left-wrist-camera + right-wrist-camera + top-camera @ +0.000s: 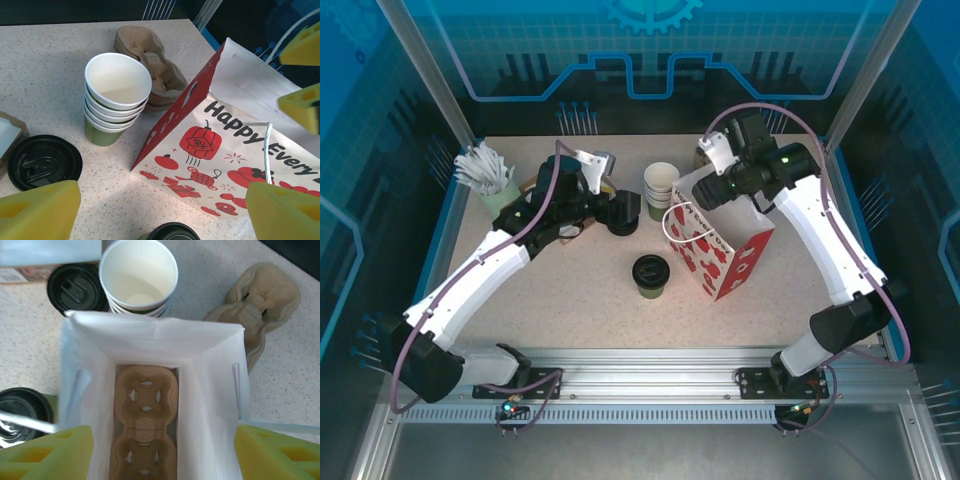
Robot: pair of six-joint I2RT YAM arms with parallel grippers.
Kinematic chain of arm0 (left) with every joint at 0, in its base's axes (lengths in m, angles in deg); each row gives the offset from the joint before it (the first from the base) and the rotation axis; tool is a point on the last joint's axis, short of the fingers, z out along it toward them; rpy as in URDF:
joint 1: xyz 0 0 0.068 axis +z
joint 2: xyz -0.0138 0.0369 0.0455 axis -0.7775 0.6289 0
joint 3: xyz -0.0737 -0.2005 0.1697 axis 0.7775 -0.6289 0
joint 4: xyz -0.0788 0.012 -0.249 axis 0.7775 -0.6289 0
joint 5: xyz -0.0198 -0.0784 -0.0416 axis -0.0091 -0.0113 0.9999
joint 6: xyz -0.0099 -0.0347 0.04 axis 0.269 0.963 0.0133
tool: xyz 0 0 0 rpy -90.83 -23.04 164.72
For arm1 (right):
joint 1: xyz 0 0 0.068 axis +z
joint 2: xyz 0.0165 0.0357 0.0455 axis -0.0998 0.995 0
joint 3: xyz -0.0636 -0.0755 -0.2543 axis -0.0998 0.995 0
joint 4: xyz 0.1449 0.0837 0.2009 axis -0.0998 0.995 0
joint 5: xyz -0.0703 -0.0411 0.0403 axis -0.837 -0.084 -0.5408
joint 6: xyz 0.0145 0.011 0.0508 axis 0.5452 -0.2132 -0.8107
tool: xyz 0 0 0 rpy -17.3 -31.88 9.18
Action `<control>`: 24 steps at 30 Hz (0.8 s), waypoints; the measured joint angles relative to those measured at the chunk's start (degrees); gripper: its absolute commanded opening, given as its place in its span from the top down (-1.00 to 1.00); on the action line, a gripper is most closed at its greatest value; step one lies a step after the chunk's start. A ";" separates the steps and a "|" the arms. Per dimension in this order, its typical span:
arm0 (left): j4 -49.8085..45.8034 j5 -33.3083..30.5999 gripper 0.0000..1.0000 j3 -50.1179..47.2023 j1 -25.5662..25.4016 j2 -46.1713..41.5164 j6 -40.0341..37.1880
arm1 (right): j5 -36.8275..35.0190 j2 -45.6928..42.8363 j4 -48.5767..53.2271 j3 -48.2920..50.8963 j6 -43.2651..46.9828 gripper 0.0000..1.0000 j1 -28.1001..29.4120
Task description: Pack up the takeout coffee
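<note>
Left gripper (161,210): yellow foam pads spread wide with nothing between them, hovering over the speckled counter (570,290).
Right gripper (160,455): pads spread, one at each side wall of the bag's mouth. I cannot tell whether they press the paper.
Takeout coffee (650,272): a small green paper cup with a round black plastic lid. It stands upright on the counter near the bag's printed side, apart from it and unheld.
Bag (725,255): a red-and-white paper gift bag with white cord handles, standing with its mouth open. A brown moulded-pulp cup carrier (145,415) lies flat on its floor.
Step in hand: probably the right gripper's reach for the coffee.
Doing it well: come down around the green wall under the lid's rim, not on the lid itself. Close softly so the paper does not buckle, and keep the cup level. Lift it above the bag's rim, clear of the cord handle, then lower it into a carrier well.
Neighbours: the stack of lidless white-rimmed green cups (117,92) and the loose black lids (44,161) stand close by, so keep the pads off them.
</note>
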 measured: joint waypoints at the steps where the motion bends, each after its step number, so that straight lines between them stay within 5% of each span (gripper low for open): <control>1: -0.02 0.07 -0.75 -0.42 0.42 -0.42 0.48 | 0.70 -0.92 0.00 -0.07 -0.02 -0.50 0.20; 6: -0.07 0.98 -0.75 -4.31 3.23 -4.17 2.54 | 2.95 -6.34 -1.11 0.26 -0.42 -0.52 5.53; 12: -3.10 4.13 -0.75 -10.27 9.57 -10.67 5.90 | 2.67 -8.59 -2.34 0.50 -0.44 -0.56 20.57; 17: -7.10 6.97 -0.75 -14.73 17.29 -15.34 8.09 | 1.55 0.68 -1.16 -1.03 -0.37 -0.59 29.55; 24: -10.36 10.84 -0.85 -19.43 22.08 -18.88 8.41 | 1.33 13.40 2.25 -1.27 0.04 -0.70 32.00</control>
